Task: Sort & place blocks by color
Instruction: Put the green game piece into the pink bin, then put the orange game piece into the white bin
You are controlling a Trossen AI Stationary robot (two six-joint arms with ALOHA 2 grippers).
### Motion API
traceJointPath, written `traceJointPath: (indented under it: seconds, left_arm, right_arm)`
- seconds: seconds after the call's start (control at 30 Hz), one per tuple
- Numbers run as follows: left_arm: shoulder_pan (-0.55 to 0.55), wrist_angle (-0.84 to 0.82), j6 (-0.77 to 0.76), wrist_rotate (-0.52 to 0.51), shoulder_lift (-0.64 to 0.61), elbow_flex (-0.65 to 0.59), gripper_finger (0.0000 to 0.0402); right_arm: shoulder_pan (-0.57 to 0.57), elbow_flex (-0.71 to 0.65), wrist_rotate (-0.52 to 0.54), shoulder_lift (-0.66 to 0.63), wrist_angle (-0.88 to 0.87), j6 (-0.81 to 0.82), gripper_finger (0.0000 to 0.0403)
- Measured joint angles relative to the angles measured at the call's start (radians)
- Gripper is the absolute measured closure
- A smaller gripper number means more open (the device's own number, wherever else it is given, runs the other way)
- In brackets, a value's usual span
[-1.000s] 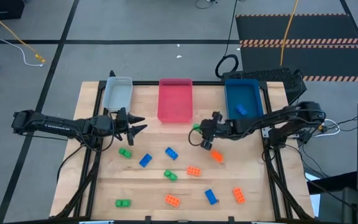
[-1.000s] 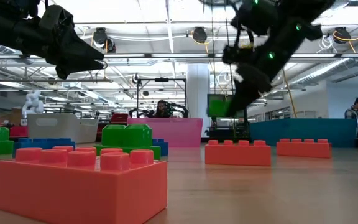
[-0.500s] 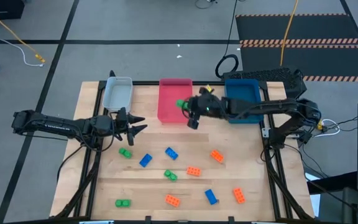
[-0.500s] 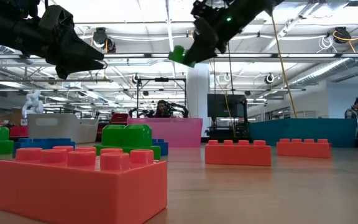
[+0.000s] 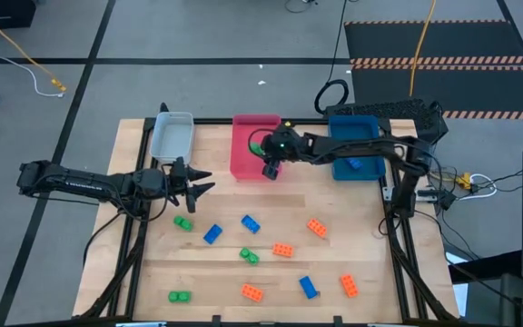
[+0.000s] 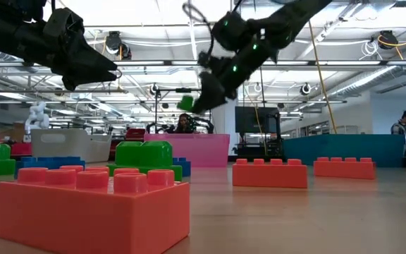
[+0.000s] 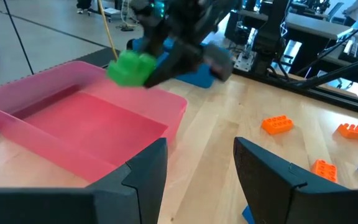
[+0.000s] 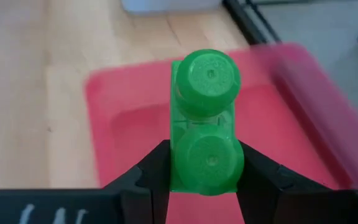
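Over pink tray (image 5: 243, 159), right claw (image 5: 267, 162) clamped on green block (image 8: 205, 124); left claw (image 5: 198, 184) apart, empty.

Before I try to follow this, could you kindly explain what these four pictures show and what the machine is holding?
These are two dark robot arms at a wooden table. One picture looks straight down, one looks level across the tabletop, and one comes from each arm's wrist. At the table's far edge stand a grey tray, a pink tray and a blue tray with a blue brick inside. Orange, green and blue toy bricks lie scattered on the wood. The right end effector is shut on a green brick over the pink tray. The left end effector waits empty, fingers apart, near the grey tray.
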Motion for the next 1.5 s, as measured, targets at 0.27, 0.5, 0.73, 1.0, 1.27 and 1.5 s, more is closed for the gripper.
traceJointPath:
  seconds: [0.27, 0.5, 0.73, 1.0, 1.27, 1.5]
  left_arm:
    - [0.000, -0.007, -0.001, 0.000, 0.000, 0.000, 0.0215]
    - [0.000, -0.030, -0.007, -0.001, 0.000, 0.000, 0.0215]
    - [0.000, -0.029, -0.007, -0.001, 0.000, 0.000, 0.0215]
    - [0.000, -0.029, -0.007, -0.001, 0.000, 0.000, 0.0215]
    - [0.000, -0.029, -0.005, -0.001, 0.000, 0.000, 0.0215]
    - [0.000, -0.030, -0.003, -0.001, 0.000, 0.000, 0.0215]
  right_arm:
    - [-0.026, 0.004, 0.000, 0.060, -0.003, 0.000, 0.0274]
    - [-0.025, 0.004, 0.000, 0.063, -0.004, 0.021, 0.0274]
    - [-0.022, 0.004, 0.003, 0.062, -0.005, 0.024, 0.0234]
    - [-0.008, 0.004, 0.010, 0.062, -0.004, 0.025, 0.0154]
    - [-0.007, 0.002, 0.013, 0.023, -0.007, 0.016, 0.0119]
    - [0.028, 0.002, 0.013, -0.120, -0.045, -0.010, 0.0118]
